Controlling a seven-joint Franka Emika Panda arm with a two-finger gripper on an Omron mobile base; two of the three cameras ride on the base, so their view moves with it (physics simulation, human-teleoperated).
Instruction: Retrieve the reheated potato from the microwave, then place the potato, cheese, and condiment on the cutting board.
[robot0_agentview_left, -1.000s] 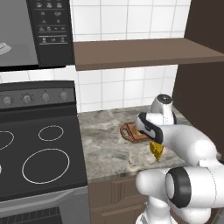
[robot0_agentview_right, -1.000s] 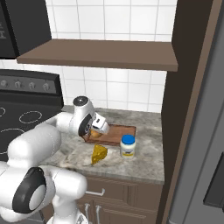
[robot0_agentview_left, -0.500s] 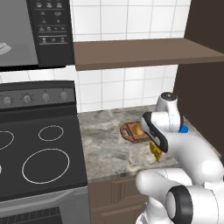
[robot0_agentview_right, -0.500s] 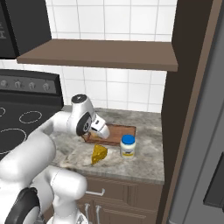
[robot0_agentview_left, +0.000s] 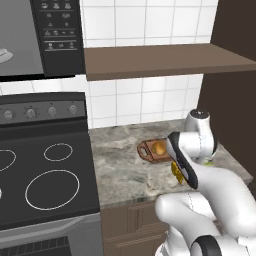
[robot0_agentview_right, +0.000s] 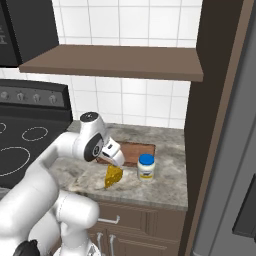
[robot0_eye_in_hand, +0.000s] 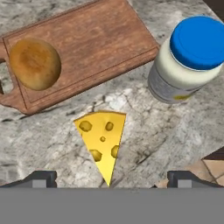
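Jaws wide apart above cheese, potato on cutting board

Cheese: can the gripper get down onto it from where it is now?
Probably yes. The cheese lies flat on bare counter, apart from the condiment and the cutting board, with the open gripper poised over its tip.

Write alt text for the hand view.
A yellow cheese wedge lies on the stone counter, between the open end effector's fingertips. Above it, a potato sits on a wooden cutting board; a blue-lidded condiment jar stands right.
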